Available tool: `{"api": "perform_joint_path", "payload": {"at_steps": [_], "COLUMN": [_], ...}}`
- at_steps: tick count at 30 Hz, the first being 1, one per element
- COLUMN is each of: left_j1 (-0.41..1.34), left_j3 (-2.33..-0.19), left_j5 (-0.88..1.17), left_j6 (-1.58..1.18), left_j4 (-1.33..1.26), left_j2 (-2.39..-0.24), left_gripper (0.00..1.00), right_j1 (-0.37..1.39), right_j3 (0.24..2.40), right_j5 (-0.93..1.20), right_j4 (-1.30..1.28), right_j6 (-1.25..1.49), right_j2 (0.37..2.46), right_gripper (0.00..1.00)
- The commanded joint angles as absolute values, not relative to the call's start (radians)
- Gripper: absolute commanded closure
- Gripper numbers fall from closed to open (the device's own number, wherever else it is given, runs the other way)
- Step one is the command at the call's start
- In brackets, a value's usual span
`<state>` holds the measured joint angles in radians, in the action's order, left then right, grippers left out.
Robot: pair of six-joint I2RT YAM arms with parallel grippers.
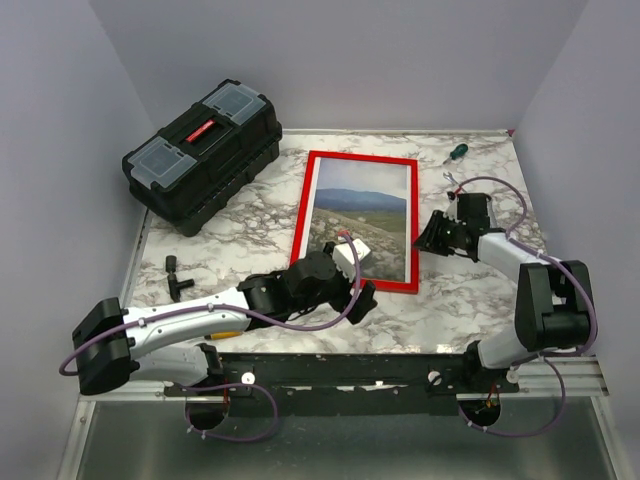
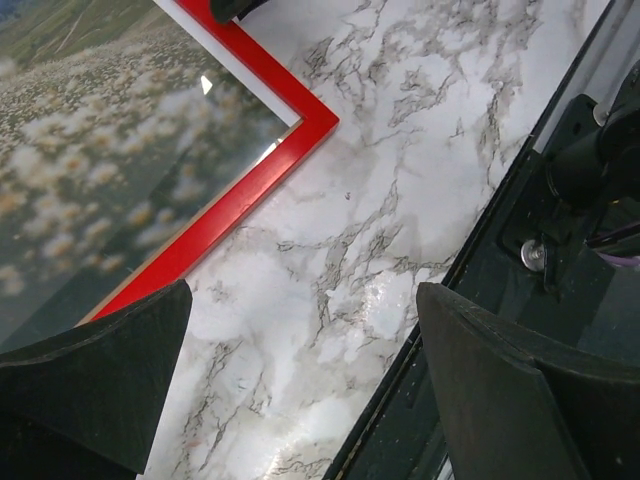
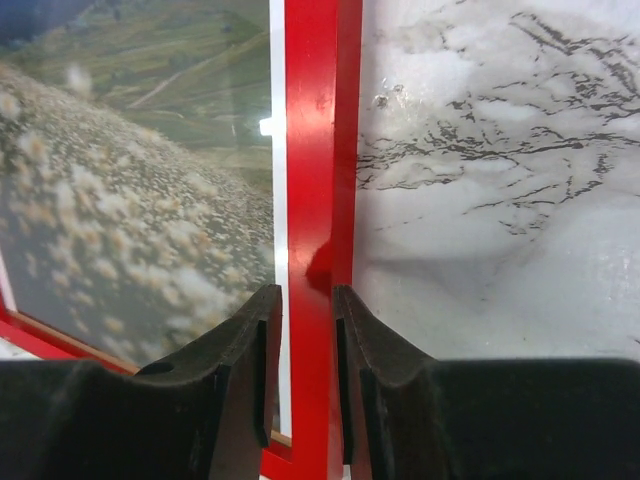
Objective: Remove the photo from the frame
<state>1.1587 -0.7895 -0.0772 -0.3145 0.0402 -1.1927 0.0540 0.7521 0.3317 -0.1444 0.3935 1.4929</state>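
The red frame [image 1: 303, 215] lies flat in the middle of the marble table with the photo [image 1: 362, 225] inside it, showing sky, hills and a flowery field. My right gripper [image 1: 425, 238] is at the frame's right rail. In the right wrist view its fingers [image 3: 250, 350] close on either side of the red rail [image 3: 310, 130], with the photo [image 3: 130, 200] to the left. My left gripper [image 1: 355, 290] is open and empty just off the frame's near right corner. The left wrist view shows that corner [image 2: 250, 175], the photo [image 2: 90, 150] and bare marble between the fingers [image 2: 110, 370].
A black toolbox [image 1: 203, 152] stands at the back left. A green-handled screwdriver [image 1: 456, 152] lies at the back right. A small black part [image 1: 178, 277] lies at the near left. The table's black front rail [image 2: 480, 250] runs close to my left gripper.
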Motion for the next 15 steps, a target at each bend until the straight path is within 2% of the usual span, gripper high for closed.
{"api": "perform_joint_path", "payload": {"at_steps": [1,6,15], "left_j1": [1.16,1.16,1.161], "left_j3": [-0.807,-0.776,-0.773], "left_j5": [-0.036,-0.029,-0.016], "left_j6": [-0.3,-0.317,-0.318], "left_j4": [0.041,0.041,0.051], "left_j2": [-1.16,-1.143,-1.152], "left_gripper": [0.02,0.03,0.03], "right_j1": [0.074,0.075,0.087], "right_j3": [0.76,0.744,0.756], "right_j5": [0.289,0.324,0.319], "right_j4": [-0.158,-0.119,-0.101], "right_j6": [0.33,0.331,0.308], "right_j2": [1.529,1.537,1.602], "right_gripper": [0.65,0.62,0.65]}}
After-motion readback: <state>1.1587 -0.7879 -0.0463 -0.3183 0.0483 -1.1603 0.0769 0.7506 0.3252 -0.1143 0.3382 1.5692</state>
